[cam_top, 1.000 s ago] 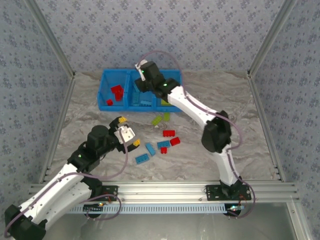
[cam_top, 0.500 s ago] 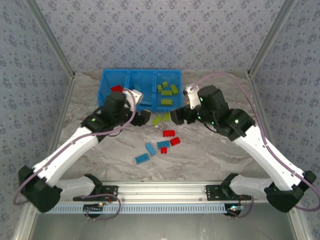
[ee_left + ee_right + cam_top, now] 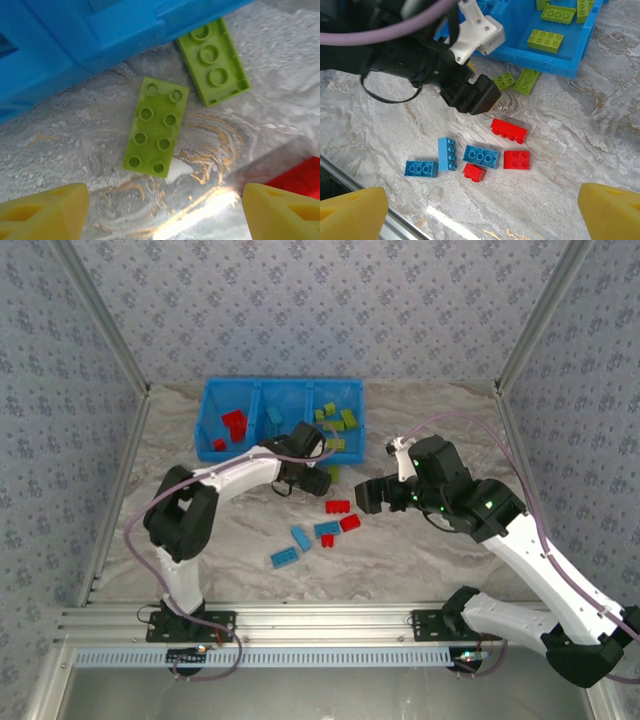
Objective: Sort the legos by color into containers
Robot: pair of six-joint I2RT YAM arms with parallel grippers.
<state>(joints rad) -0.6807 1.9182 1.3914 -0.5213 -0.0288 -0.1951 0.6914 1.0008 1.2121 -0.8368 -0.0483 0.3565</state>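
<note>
An eight-stud yellow-green brick (image 3: 156, 127) is seen lying studs-up on the marbled table (image 3: 75, 150), just before the near wall of the blue containers (image 3: 100, 30). A second green brick (image 3: 214, 62) is turned hollow side up beside it, its far end at that wall. Nearer the arms, three red bricks (image 3: 509, 130) and three blue bricks (image 3: 481, 156) are scattered. Red, blue and green pieces are held in the left, middle and right compartments. The left gripper (image 3: 162, 212) is spread wide above the studded brick, nothing gripped. The right gripper (image 3: 481, 212) is likewise parted and empty.
</note>
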